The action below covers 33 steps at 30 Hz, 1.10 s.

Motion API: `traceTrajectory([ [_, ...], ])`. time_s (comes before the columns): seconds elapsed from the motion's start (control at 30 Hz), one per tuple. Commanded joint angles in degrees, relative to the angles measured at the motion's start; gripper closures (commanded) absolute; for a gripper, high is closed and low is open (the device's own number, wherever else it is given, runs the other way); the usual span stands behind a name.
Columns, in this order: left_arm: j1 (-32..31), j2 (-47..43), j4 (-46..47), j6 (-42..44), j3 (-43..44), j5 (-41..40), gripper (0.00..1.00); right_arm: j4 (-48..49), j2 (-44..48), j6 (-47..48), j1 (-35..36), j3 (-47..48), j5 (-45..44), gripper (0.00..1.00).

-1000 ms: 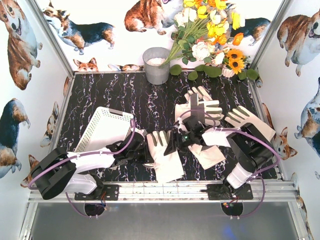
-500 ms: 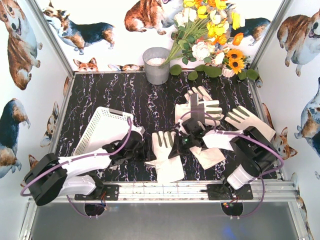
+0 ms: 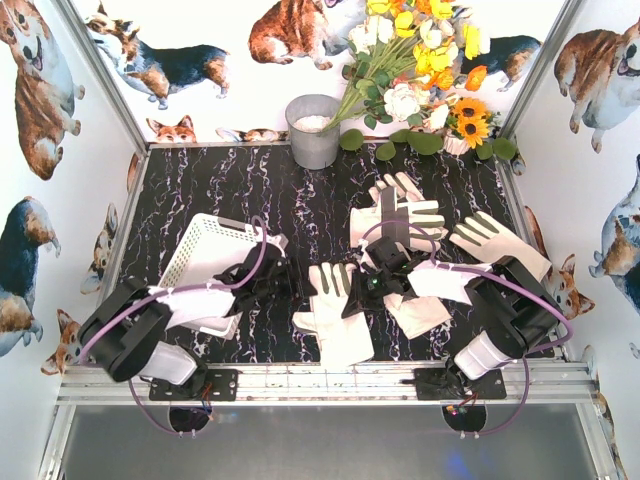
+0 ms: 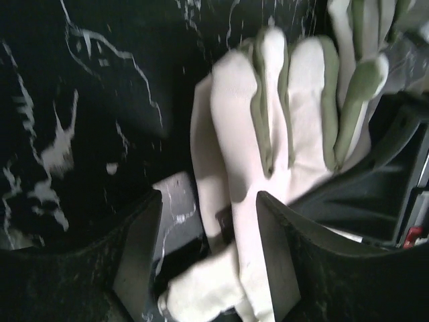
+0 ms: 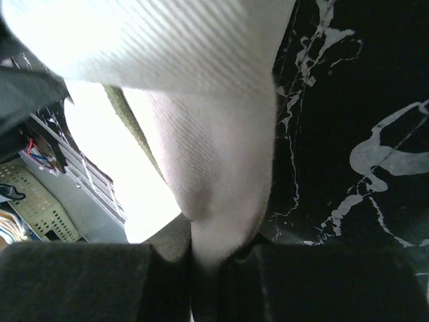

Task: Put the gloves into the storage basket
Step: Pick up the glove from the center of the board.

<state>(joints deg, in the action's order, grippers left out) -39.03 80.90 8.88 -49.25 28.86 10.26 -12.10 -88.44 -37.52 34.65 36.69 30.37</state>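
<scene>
A cream-white glove (image 3: 335, 318) with grey patches lies at the front middle of the table. My right gripper (image 3: 363, 292) is shut on its right edge; in the right wrist view (image 5: 208, 258) the white fabric (image 5: 214, 154) is pinched between the jaws. My left gripper (image 3: 291, 293) is open at the glove's left side. In the left wrist view (image 4: 208, 225) the glove (image 4: 244, 134) lies partly between the open jaws. More gloves lie at the middle (image 3: 400, 215), right (image 3: 497, 240) and front right (image 3: 420, 312). The white slotted storage basket (image 3: 205, 252) stands at the left, partly under my left arm.
A grey metal bucket (image 3: 313, 130) stands at the back middle. A bunch of artificial flowers (image 3: 420, 70) lies at the back right. Side walls close in the black marbled table (image 3: 240, 190). A metal rail (image 3: 330, 385) runs along the near edge.
My left arm has swung up over the basket and its gripper has opened and moved back from the glove's left edge. The front glove has shifted and turned slightly. The right gripper has closed on the glove.
</scene>
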Motion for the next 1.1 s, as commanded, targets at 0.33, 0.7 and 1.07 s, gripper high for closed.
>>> traceTrajectory([
  [0.33, 2.90, 15.59, 13.74, 2.36, 1.54, 6.43, 0.59, -0.34, 2.25, 1.92, -0.11, -0.12, -1.64, 1.00],
  [0.7, 1.19, 9.71, 11.75, -0.39, 2.35, 4.61, 1.00, -2.66, 5.08, -1.84, -0.11, 1.82, -2.52, 1.00],
  [1.07, 1.50, -7.29, -12.49, 4.42, 11.50, -0.45, 1.00, -8.49, 16.66, -13.82, 1.99, 9.78, -7.12, 1.00],
])
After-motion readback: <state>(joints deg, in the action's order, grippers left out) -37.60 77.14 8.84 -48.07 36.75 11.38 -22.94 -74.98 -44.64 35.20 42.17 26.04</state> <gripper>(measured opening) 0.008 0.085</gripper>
